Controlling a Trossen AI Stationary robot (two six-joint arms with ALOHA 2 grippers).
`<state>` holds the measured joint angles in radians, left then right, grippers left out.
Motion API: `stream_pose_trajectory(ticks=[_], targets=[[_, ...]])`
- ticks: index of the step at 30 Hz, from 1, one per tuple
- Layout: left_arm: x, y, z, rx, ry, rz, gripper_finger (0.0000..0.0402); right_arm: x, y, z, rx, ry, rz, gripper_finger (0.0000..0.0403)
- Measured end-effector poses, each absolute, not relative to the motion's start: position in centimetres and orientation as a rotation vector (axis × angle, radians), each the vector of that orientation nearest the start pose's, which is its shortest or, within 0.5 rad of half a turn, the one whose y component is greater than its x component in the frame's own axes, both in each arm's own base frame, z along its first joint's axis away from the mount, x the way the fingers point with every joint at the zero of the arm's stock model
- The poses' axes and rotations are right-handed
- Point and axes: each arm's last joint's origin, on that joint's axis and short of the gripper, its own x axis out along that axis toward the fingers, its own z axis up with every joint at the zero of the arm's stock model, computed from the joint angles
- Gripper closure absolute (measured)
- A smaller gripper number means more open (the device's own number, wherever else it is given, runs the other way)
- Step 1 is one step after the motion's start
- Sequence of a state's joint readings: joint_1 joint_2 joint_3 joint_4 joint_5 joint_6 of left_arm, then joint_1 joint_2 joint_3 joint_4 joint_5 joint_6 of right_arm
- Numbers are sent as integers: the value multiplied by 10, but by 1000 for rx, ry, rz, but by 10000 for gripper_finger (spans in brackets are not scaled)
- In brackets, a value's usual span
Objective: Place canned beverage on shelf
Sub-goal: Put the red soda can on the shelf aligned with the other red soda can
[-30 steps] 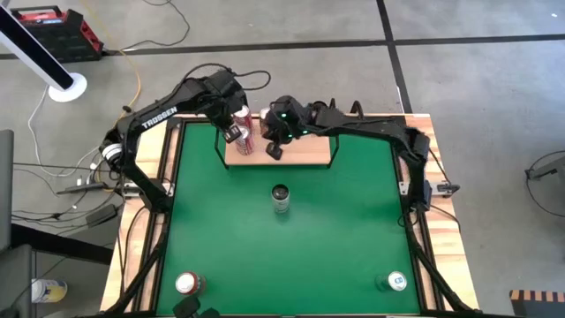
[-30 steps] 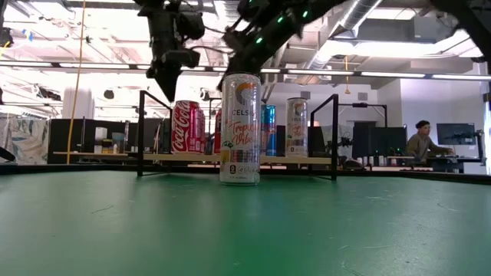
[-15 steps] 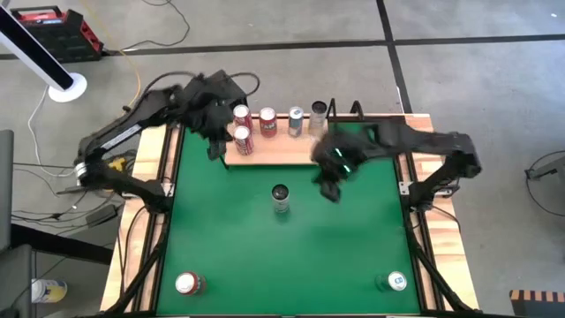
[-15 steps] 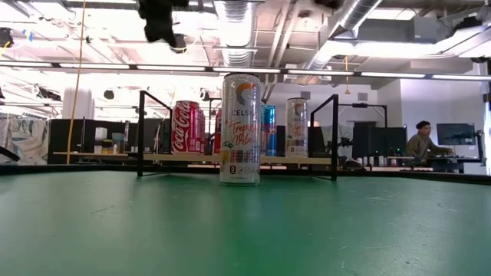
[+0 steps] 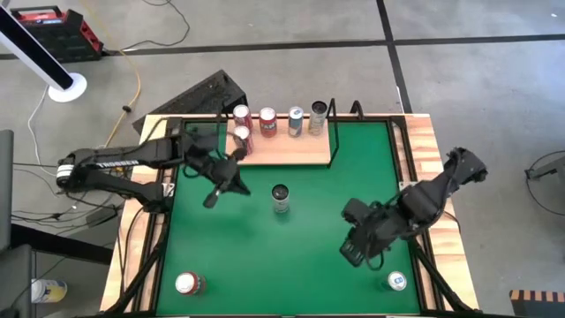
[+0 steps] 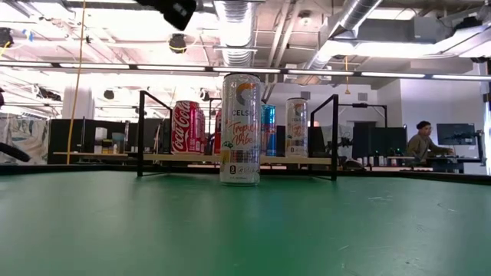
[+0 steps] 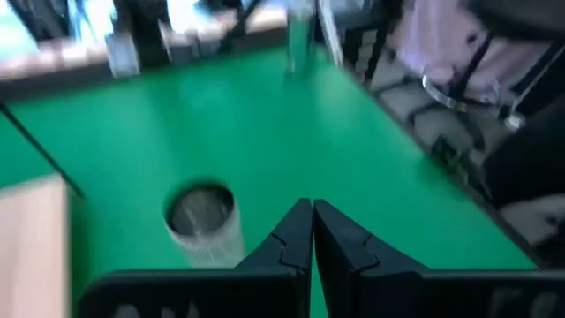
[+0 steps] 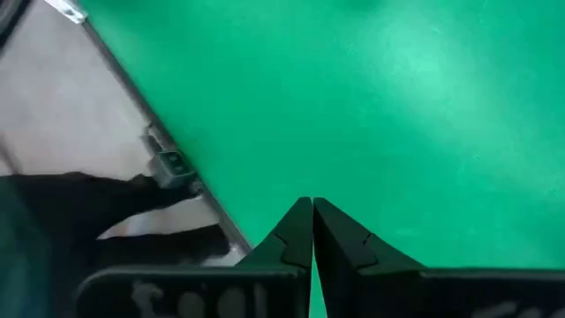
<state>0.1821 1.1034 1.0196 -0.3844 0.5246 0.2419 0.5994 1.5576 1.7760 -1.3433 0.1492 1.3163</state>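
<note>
The shelf [image 5: 282, 152], a light-wood board with black rails, lies at the table's far edge and carries several upright cans [image 5: 267, 122]; it also shows in the low view [image 6: 238, 158]. A silver Celsius can [image 5: 280, 197] stands upright on the green felt mid-table, also in the low view [image 6: 240, 129] and the left wrist view [image 7: 203, 221]. My left gripper [image 5: 229, 183] is shut and empty, raised above the felt to the can's left [image 7: 311, 208]. My right gripper [image 5: 351, 253] is shut and empty over the near right of the table [image 8: 311, 205].
A red-topped can [image 5: 187, 283] stands at the near left corner and a blue-and-white can [image 5: 395, 281] at the near right corner. Wooden rims and black rails [image 8: 172, 163] border the felt. A person [image 6: 422, 142] sits far behind the table.
Both grippers have left the shelf. My left gripper has swung from the red cans toward the table's near side. My right gripper has swept from over the shelf toward the near right corner. The cans have stayed where they were.
</note>
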Motion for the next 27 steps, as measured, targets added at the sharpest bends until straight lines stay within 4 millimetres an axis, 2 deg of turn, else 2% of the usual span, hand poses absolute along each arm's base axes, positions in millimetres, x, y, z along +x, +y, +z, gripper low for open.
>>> stream_pose_trajectory(ticks=[4, 7, 10, 12, 16, 19, 22, 27], targets=[[229, 10, 327, 44, 553, -304, 402, 247, 169, 376, 607, 1103, -353, 358], [218, -7, 331, 56, 679, -300, 402, 258, 171, 366, 427, 1128, -299, 357], [207, -22, 337, 23, 780, -269, 402, 266, 158, 364, 260, 1145, -222, 360], [196, -30, 334, -5, 890, -285, 402, 267, 143, 365, 172, 1141, -187, 366], [180, -51, 335, -173, 1003, -339, 402, 254, 107, 374, 54, 1107, -132, 378], [174, -77, 338, -285, 1024, -387, 402, 236, 85, 376, 18, 1065, -96, 381], [172, -105, 343, -307, 946, -409, 402, 219, 67, 372, 19, 990, -85, 374], [172, -146, 348, -225, 814, -547, 402, 196, 47, 354, 125, 893, -79, 360]])
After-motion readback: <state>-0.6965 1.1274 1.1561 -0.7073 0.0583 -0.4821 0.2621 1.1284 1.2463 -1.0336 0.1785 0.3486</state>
